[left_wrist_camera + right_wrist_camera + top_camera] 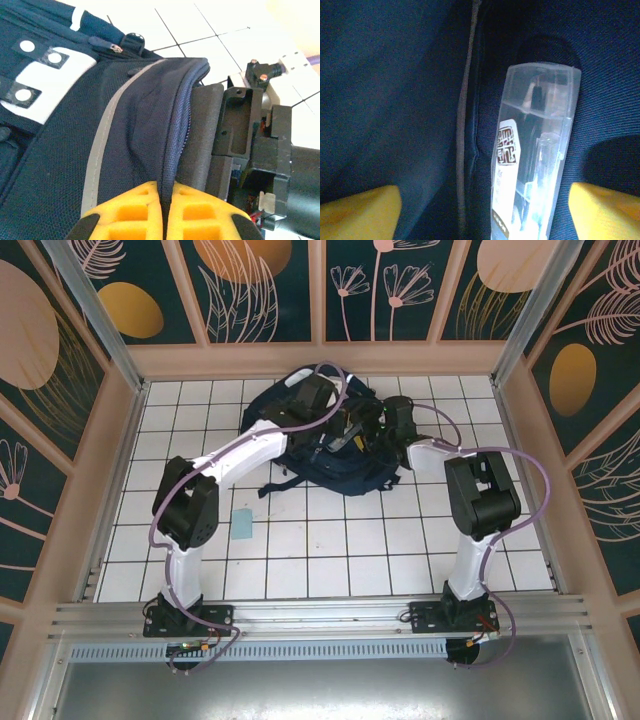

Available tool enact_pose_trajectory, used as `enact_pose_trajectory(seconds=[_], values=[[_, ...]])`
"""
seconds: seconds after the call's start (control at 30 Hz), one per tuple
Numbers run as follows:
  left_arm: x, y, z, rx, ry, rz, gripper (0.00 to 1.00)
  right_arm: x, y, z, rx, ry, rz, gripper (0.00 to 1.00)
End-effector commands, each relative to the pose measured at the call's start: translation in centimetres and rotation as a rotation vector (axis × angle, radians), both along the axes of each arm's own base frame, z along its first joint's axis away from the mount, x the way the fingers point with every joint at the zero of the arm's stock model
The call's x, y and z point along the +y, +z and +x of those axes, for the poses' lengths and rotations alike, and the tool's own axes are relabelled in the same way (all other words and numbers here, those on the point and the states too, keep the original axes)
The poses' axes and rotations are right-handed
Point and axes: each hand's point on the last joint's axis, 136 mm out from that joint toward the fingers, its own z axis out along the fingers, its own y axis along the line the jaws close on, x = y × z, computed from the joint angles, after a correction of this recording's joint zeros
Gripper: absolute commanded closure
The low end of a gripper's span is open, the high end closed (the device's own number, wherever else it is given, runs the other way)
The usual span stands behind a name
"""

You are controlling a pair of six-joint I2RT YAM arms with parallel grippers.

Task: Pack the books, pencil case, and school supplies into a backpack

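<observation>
Gripping the zipper edge of the backpack in the clenched left gripper, hanging the right gripper released, fingers wide, over the translucent pencil case lying inside the backpack, far middle of the table.

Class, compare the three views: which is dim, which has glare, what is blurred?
Top external: evenly lit and sharp, the backpack dark against bright tiles. Left wrist: fabric weave crisp, upper-right corner washed out. Right wrist: dim and blue-tinted, the pencil case catching soft highlights, yellow fingers blurred.
</observation>
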Motion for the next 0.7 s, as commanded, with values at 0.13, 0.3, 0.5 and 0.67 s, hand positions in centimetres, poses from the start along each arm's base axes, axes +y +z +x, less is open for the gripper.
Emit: enact_pose_trajectory(seconds=[0.13,0.3,0.5,0.67], values=[[-1.5,5.7,-0.9,-0.101,-0.062,-0.153,1.0,-1.7,1.9,-0.9,-0.074,0.02,-0.178,0.12],[-1.5,3.8,-0.6,-0.071,-0.059,-0.129,1.0,-4.1,3.0,-2.7,-0.107,0.026,-0.291,0.15],[-2.4,1.5,-0.2,-0.015,-0.058,-0.16,1.0,-6.1,5.7,-5.8,-0.169,0.094,-0.464,0.01],[-1.3,2.3,-0.3,-0.009,-0.012,-0.187,0.7,-5.7,5.6,-9.6,-0.174,0.156,-0.508,0.01]])
